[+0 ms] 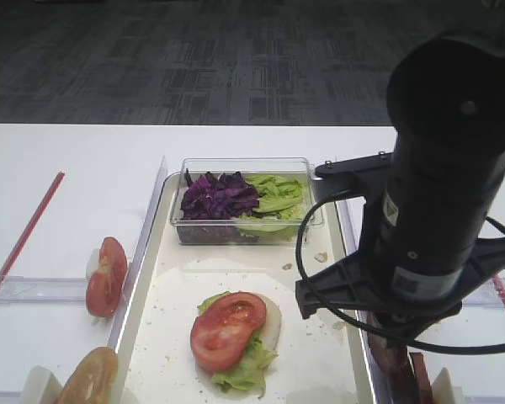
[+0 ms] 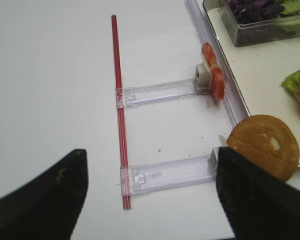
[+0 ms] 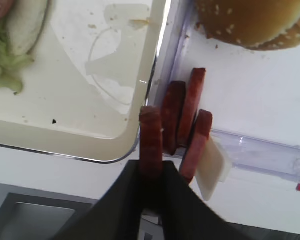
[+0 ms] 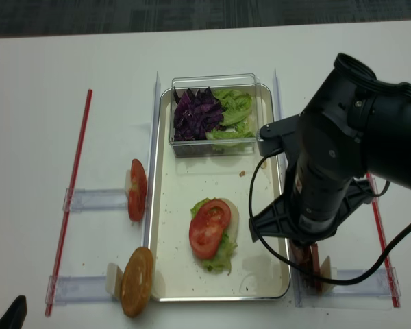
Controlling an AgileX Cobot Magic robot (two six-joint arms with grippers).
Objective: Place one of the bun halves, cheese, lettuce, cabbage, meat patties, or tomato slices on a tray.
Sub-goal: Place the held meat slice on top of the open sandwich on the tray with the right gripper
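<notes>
Step in hand: the right pincer [image 3: 151,172] is clamped on the nearest of the thin round reddish-brown meat patties [image 3: 151,142], gripping it by its edge as it hangs, lifted out of the row in the clear plastic holder [image 3: 260,152].
Right arm: seen from above, its black body hangs over the table [image 1: 67,185] at about 3 o'clock of the long cream-white tray with the silvery rim [image 1: 320,353], hiding the pincer itself.
Patties: the row stands just beside the tray's rim, outside it; the gripped slice has already left the row, as far as the wrist view shows.
Tray contents: a bright red tomato slice [image 1: 227,328] lies on light green ruffled lettuce [image 1: 244,370] and a pale bun half near the middle; at 12 o'clock a clear plastic box [image 1: 246,200] holds dark purple shredded cabbage [image 1: 217,198] and more lettuce.
Left pincer: its dark fingers [image 2: 260,200] stand apart, holding nothing, near a golden-brown bun half [image 2: 264,147] propped by the tray's left rim.
Next move: it probably calls for carrying the slice over the rim and lowering it flat onto the tomato.
</notes>
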